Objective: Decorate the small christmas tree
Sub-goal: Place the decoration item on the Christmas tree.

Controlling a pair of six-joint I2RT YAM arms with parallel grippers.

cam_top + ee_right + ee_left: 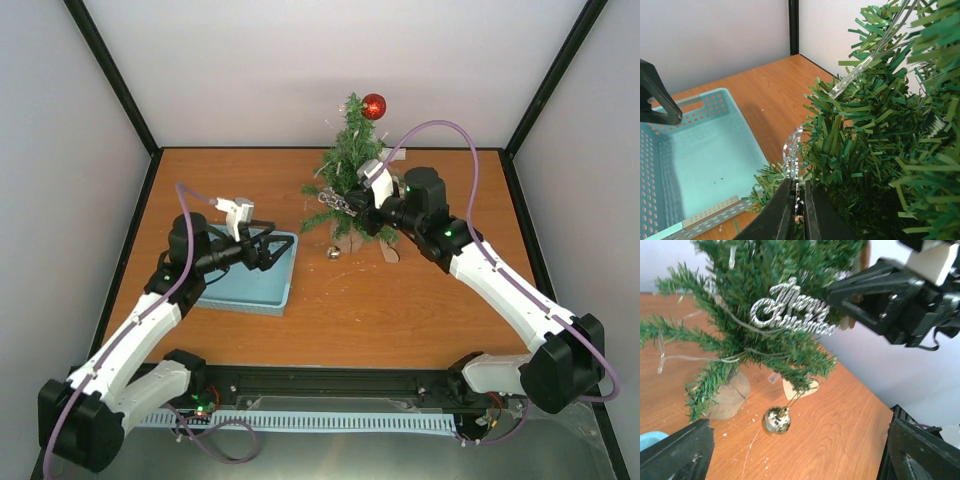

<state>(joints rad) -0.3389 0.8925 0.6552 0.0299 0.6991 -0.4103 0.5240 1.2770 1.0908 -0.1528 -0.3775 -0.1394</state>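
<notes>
- Small dark green bristly christmas tree (348,165): upright, table (400,320) rear centre.
- Right fingers (782,216): nearer, among lower branches, pinching silver glitter script sign (790,310).
- Left fingers (680,450): spread wide, farther off.

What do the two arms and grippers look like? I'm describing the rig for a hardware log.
The left arm and right arm have white shells with black joints. A lilac cable loops along each. The left gripper and right gripper have black fingers, with a white camera block behind each. Green lights glow on the right arm.
</notes>
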